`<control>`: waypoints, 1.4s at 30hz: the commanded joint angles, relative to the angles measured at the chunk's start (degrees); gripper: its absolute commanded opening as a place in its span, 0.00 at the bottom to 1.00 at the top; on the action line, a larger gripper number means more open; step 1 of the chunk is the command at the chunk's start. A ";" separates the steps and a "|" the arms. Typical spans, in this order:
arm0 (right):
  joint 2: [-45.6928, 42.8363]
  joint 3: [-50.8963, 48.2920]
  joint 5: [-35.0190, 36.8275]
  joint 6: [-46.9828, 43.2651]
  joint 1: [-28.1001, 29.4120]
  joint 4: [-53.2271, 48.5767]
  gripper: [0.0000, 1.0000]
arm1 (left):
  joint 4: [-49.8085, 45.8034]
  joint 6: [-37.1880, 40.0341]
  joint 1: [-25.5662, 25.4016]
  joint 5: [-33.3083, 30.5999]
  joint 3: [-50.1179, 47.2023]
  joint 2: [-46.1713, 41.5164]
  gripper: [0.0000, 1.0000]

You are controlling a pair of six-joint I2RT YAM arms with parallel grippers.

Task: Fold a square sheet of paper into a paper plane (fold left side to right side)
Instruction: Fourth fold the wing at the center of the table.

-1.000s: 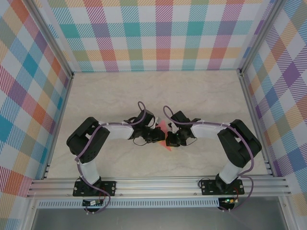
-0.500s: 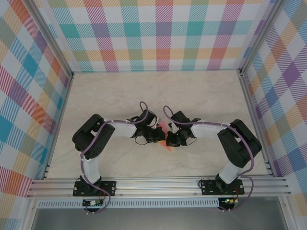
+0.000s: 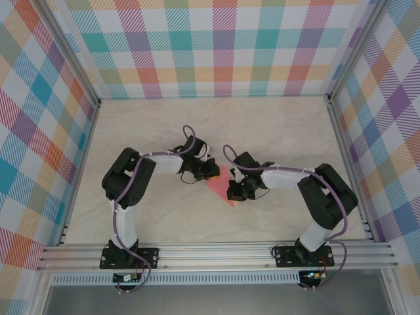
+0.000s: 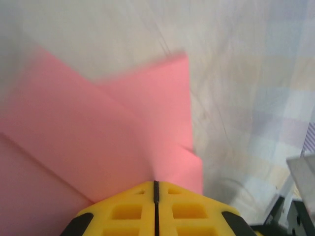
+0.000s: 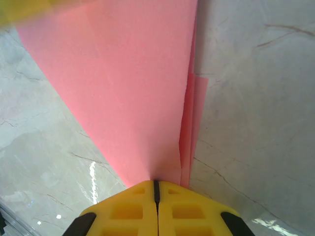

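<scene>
The square sheet of paper is folded into a pink pointed wedge (image 3: 222, 186) lying on the table between my two grippers, its tip toward the near edge. My left gripper (image 3: 210, 172) sits at the wedge's far-left edge. In the left wrist view its yellow jaws (image 4: 156, 184) are shut, and the layered pink paper (image 4: 108, 132) pinches in at their tips. My right gripper (image 3: 234, 191) is at the wedge's right edge. Its jaws (image 5: 156, 183) are shut on the paper (image 5: 128, 88) where stacked folded layers run along the right side.
The marble tabletop (image 3: 262, 131) spreads bare beyond the grippers. Plaid walls (image 3: 223, 46) close the back and both sides. An aluminium rail (image 3: 216, 252) carrying the arm bases runs along the near edge.
My left gripper has moved back and left, away from the right gripper, and its elbow has swung inward. More pink paper now shows between the grippers. The right arm has stayed put.
</scene>
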 commanded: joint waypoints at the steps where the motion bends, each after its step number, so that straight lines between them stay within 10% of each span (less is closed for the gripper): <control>1: 3.95 -3.78 7.08 -0.63 0.41 -11.54 0.06 | -2.24 3.63 1.93 -1.30 1.89 2.07 0.08; 15: -1.31 0.71 0.63 -1.98 0.41 -5.27 0.12 | -7.49 6.48 5.91 1.13 3.86 -9.38 0.25; 23: -12.95 4.62 9.76 -4.28 0.32 -7.57 0.41 | -0.83 -0.45 6.38 0.49 -7.64 -19.96 0.42; 32: -31.77 -3.18 17.20 -2.28 0.32 -10.40 0.66 | 8.90 -6.07 1.24 2.61 -12.12 -13.67 0.43; 42: -43.65 -5.59 20.89 -0.94 0.28 -15.77 0.71 | 10.32 -7.96 -1.29 1.37 -8.82 -6.23 0.43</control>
